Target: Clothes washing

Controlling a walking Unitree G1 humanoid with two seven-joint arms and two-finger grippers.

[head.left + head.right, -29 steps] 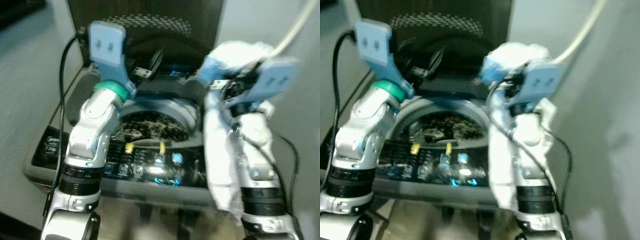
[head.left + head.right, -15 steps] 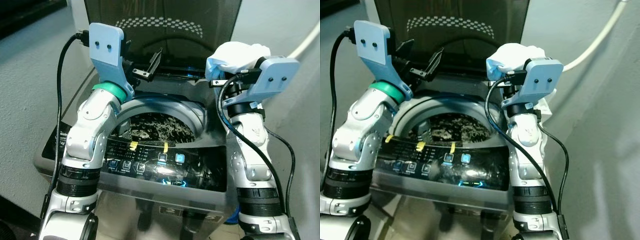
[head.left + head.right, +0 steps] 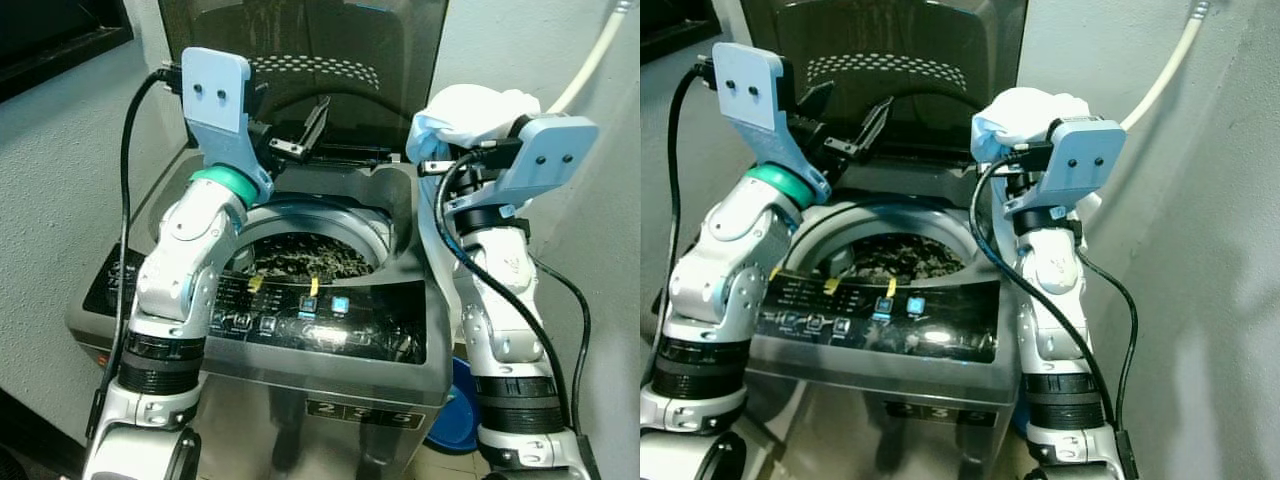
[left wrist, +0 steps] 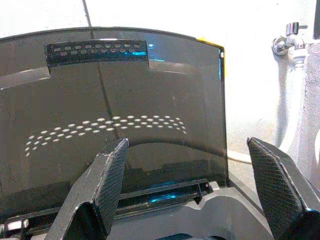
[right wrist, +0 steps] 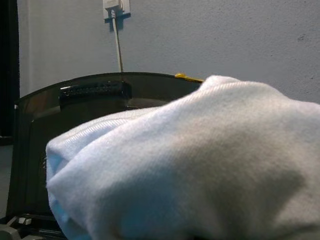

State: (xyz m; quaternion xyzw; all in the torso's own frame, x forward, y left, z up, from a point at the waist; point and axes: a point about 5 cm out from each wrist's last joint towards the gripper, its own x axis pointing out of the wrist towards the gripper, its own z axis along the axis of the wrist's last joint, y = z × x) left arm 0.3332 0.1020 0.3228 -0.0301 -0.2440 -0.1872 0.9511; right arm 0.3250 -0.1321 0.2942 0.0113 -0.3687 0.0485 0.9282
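Note:
A top-loading washing machine [image 3: 330, 330] stands before me with its dark lid [image 3: 300, 60] raised. Its tub [image 3: 310, 255] holds dark speckled contents. My left gripper [image 3: 290, 125] hovers open over the back rim of the tub, its black fingers [image 4: 107, 185] spread wide toward the lid and holding nothing. My right gripper [image 3: 445, 150] is raised over the machine's right rear corner, shut on a bunched white cloth [image 3: 470, 110]. The white cloth [image 5: 190, 165] covers its fingers.
A white hose [image 3: 590, 60] runs down the wall at the upper right, near a tap [image 4: 287, 45]. A blue basin [image 3: 455, 415] sits on the floor right of the machine. A wall socket with a cable [image 5: 114, 7] is behind the lid. Walls close in on both sides.
The view has sharpened and pulled back. A second ago white cloth hung down along my right arm; now part of it still hangs there. Both arms keep their raised poses.

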